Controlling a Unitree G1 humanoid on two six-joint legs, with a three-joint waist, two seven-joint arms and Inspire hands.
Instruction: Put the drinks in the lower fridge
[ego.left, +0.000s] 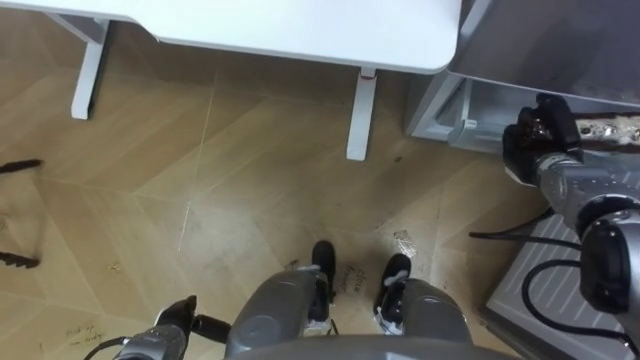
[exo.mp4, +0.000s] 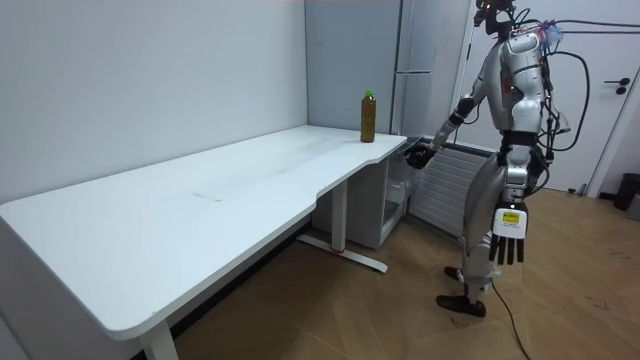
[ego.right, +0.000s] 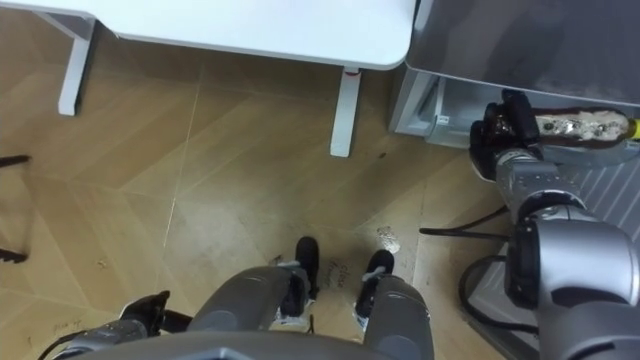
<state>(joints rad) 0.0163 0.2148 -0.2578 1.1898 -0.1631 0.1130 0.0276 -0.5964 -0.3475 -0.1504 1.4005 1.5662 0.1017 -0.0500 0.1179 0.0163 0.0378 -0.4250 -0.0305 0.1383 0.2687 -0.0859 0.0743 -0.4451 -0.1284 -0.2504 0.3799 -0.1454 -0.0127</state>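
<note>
A brown drink bottle (exo.mp4: 368, 117) with a green cap stands upright on the far corner of the white table (exo.mp4: 200, 215), close to the tall grey fridge (exo.mp4: 420, 60). I stand on the wooden floor between the table's end and the fridge. My right hand (ego.left: 540, 135) reaches out to the fridge's lower part, fingers curled round a dark drink bottle lying on its side at the lower fridge door (ego.left: 600, 130), which stands ajar. The white inside of the lower compartment (ego.left: 470, 110) shows behind it. My left hand (exo.mp4: 508, 235) hangs at my side with straight fingers, holding nothing.
The table's white leg (ego.left: 360, 115) stands just left of the fridge. A ribbed white panel (exo.mp4: 445, 190) runs low between the fridge and my legs. Dark pieces of a stand (ego.left: 18, 262) lie on the floor at far left.
</note>
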